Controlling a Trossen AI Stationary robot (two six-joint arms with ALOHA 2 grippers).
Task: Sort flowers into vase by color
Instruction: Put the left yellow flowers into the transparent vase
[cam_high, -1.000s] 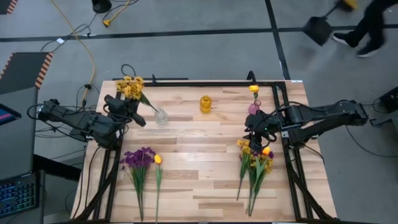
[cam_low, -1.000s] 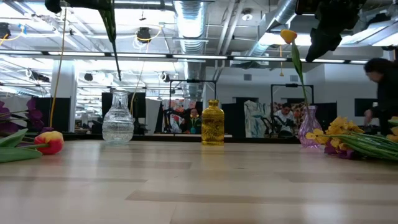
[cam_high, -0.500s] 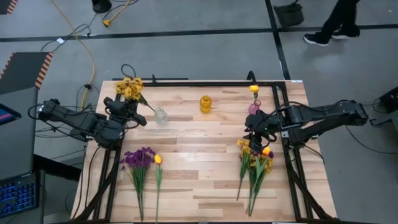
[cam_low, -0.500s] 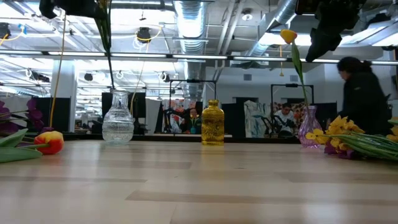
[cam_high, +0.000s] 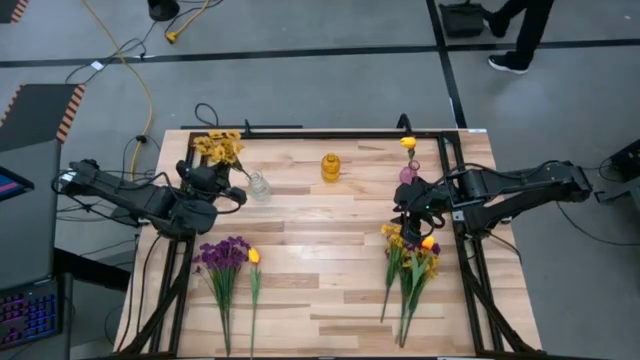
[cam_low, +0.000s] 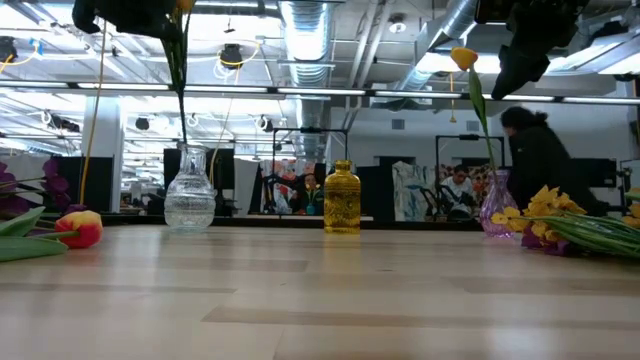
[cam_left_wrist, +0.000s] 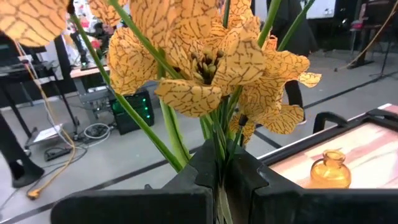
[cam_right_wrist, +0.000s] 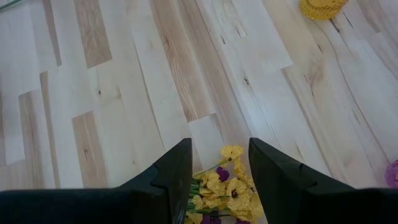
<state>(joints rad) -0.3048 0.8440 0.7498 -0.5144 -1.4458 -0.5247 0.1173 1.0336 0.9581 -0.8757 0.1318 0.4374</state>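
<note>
My left gripper (cam_high: 230, 188) is shut on a yellow small-blossom bunch (cam_high: 220, 148), held high beside the clear glass vase (cam_high: 259, 186). In the low view its green stem (cam_low: 180, 90) hangs down to just above that vase's mouth (cam_low: 190, 152); whether it enters, I cannot tell. My right gripper (cam_high: 414, 208) is open and hovers over a pile of yellow, purple and tulip flowers (cam_high: 412, 255) lying on the table near the right edge. A purple vase (cam_high: 408, 174) holds one orange-yellow tulip (cam_high: 408, 143). The yellow vase (cam_high: 330, 167) stands at the far middle. My left gripper pinches the bunch's green stems (cam_left_wrist: 217, 163) between its two fingers, just below the blossoms (cam_left_wrist: 211, 62). The fingers lie about level and across the stems. The bunch is lifted clear and stands nearly upright, blossoms above the fingers and stems hanging below them.
A purple bunch (cam_high: 224, 254) and a single tulip (cam_high: 254, 257) lie on the table's near left part. The middle of the wooden table (cam_high: 320, 250) is bare boards. A metal frame (cam_high: 300, 132) runs along the far edge. A person (cam_low: 540, 160) moves in the room beyond.
My left gripper has moved a little toward the clear vase and down, still shut on the yellow bunch. The stem, slanted before, now hangs closer to upright with its lower end nearer the vase's mouth. A person has walked across the room behind.
</note>
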